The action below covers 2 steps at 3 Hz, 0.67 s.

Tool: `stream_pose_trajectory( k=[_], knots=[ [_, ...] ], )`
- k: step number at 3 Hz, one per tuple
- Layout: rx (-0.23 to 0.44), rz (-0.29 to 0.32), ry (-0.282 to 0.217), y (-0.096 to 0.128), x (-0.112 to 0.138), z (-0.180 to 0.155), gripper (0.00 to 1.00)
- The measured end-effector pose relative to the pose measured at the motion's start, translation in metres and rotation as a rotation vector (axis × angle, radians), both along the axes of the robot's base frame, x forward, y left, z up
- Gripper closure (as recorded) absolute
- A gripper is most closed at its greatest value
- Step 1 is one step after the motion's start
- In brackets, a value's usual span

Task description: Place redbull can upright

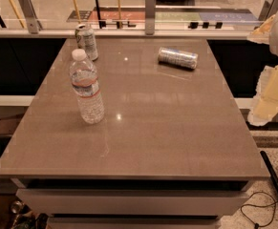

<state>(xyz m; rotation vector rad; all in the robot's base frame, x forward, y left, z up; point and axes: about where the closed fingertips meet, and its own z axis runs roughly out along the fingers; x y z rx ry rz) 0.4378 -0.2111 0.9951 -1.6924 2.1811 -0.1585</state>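
Observation:
The redbull can (177, 57), slim and silver with blue print, lies on its side at the far right of the grey-brown table (143, 128). My gripper (266, 106) shows as a cream-coloured shape at the right edge of the view. It hangs beyond the table's right side, well to the right of the can and nearer to me, and it touches nothing.
A clear plastic water bottle (87, 87) stands upright at the left middle of the table. A white-and-green can (87, 41) stands upright at the far left corner. A glass railing with metal posts (150, 13) runs behind the table. A black cable (260, 206) lies on the floor at the right.

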Motion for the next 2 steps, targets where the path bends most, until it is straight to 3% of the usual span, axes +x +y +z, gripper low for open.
stream_pose_trajectory(
  k=[1, 2],
  knots=[
    [-0.003, -0.002, -0.002, 0.003, 0.009, 0.003, 0.00],
    [0.022, -0.011, -0.006, 0.006, 0.034, 0.006, 0.00]
  ],
)
